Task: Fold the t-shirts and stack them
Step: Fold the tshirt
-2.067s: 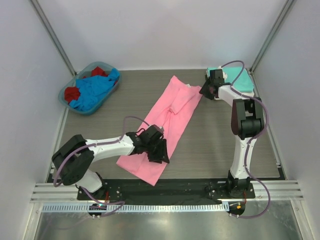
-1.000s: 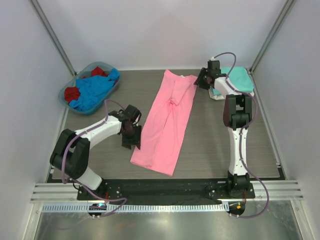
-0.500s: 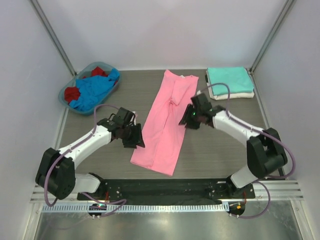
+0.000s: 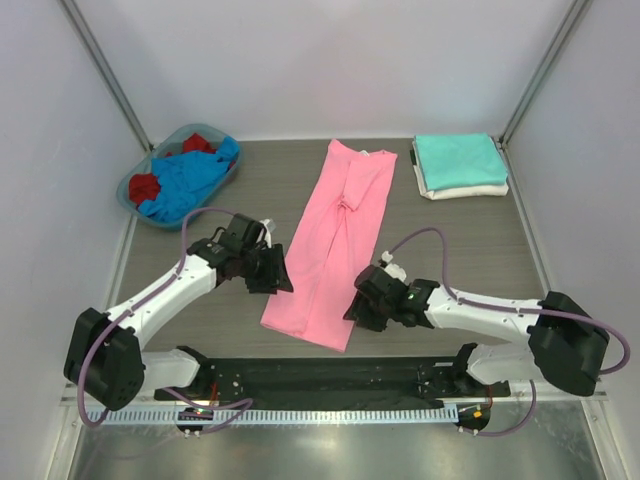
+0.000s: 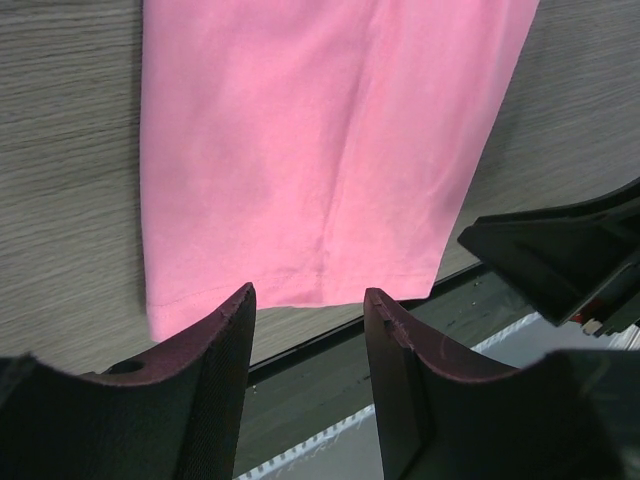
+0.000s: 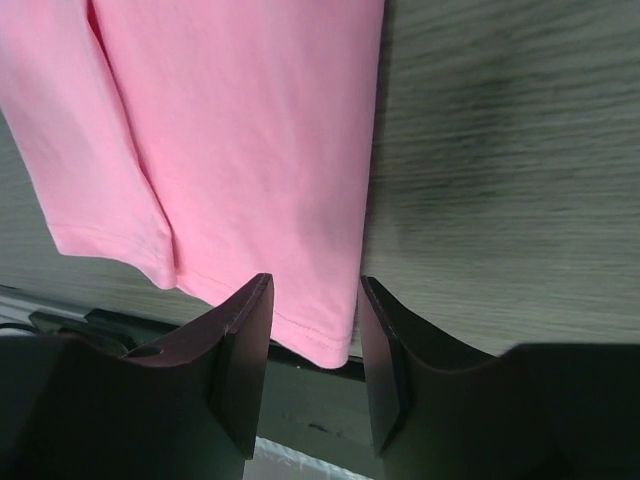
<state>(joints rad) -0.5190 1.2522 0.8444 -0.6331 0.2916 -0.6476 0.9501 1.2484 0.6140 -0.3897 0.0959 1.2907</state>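
Note:
A bright pink t-shirt [image 4: 337, 235], folded lengthwise into a long strip, lies flat down the middle of the table. My left gripper [image 4: 277, 277] hovers beside its left edge near the front hem, open and empty; in the left wrist view [image 5: 310, 298] the pink hem [image 5: 300, 170] lies beyond the fingertips. My right gripper [image 4: 356, 309] sits at the shirt's near right corner, jaws open. In the right wrist view [image 6: 314, 292] that pink corner [image 6: 320, 335] shows between the fingers, lying flat and not pinched. A folded teal t-shirt [image 4: 458, 157] rests on a folded white one [image 4: 468, 188] at the back right.
A blue-rimmed basket [image 4: 133, 180] at the back left holds a crumpled blue shirt [image 4: 185, 180] and red cloth [image 4: 144, 187]. The black mounting strip [image 4: 330, 372] runs along the table's near edge just in front of the pink hem. White walls close in both sides.
My right arm has swung from the back right stack down along the pink shirt's right edge to its near corner. The left gripper rose and moved from over the shirt to the left edge.

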